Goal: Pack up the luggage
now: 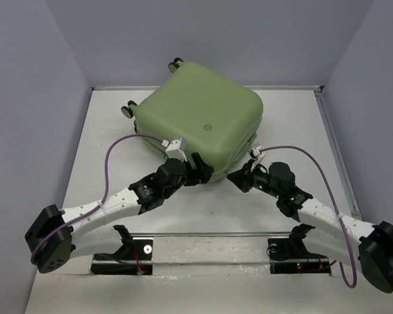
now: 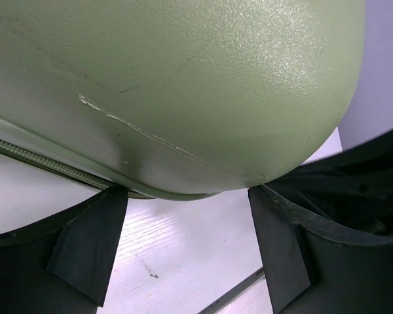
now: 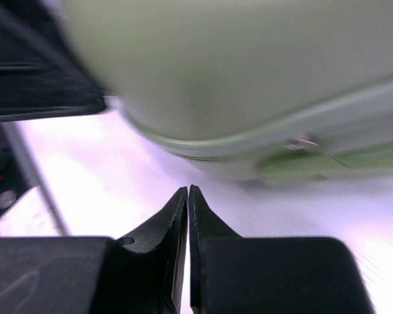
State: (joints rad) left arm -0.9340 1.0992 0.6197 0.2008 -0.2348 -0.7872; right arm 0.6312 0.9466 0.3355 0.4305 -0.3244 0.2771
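The left claw (image 1: 202, 169) is spread wide at the near corner of the luggage (image 1: 200, 114). Its two fingertips (image 2: 111, 203) stand close under the rounded shell and grip nothing. The right claw (image 1: 232, 176), just beside the same near edge, is pressed together and empty. There is one luggage, closed, lying flat on the table (image 1: 295, 118), with its caster wheels (image 1: 128, 108) at the far left.

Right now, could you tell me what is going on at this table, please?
A light-green hard-shell suitcase lies closed on the white table. The robot's left pincer is open, its fingers either side of the case's near corner. The right pincer is shut and empty, just short of the case's near edge.
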